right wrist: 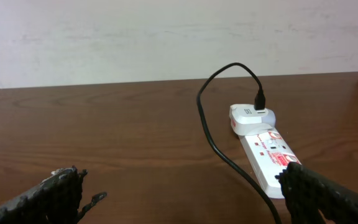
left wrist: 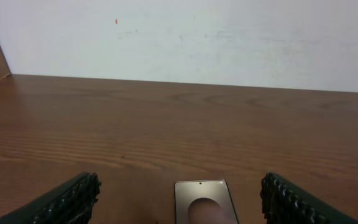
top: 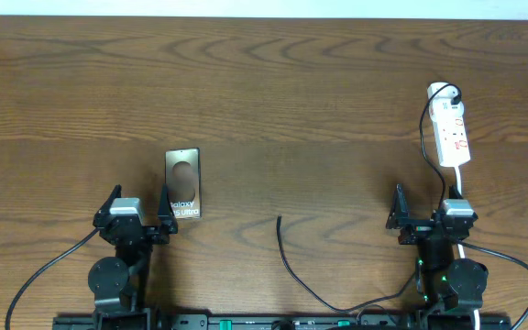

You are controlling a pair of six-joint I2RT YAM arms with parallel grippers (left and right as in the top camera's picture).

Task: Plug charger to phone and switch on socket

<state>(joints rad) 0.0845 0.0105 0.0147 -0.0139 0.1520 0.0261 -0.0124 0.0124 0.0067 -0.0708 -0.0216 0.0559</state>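
Note:
The bronze-brown phone [top: 182, 181] lies flat on the table, round circle at its far end; it also shows in the left wrist view [left wrist: 204, 200]. My left gripper [top: 139, 211] is open and empty just left of the phone's near end, its fingers wide apart [left wrist: 179, 186]. The white socket [top: 452, 130] lies at the far right, with a white adapter in its far end [right wrist: 253, 117]. The charger cable [top: 287, 261] runs from there [right wrist: 211, 140], and its free plug tip [top: 279, 220] lies on bare wood. My right gripper [top: 423, 220] is open and empty [right wrist: 182, 186], below the socket.
The wooden table [top: 301, 101] stretches back to a white wall [left wrist: 229, 37]. The socket's white cord [top: 461, 179] runs down past my right arm. Thicker black robot cables [top: 49, 270] loop near the front edge beside both arm bases.

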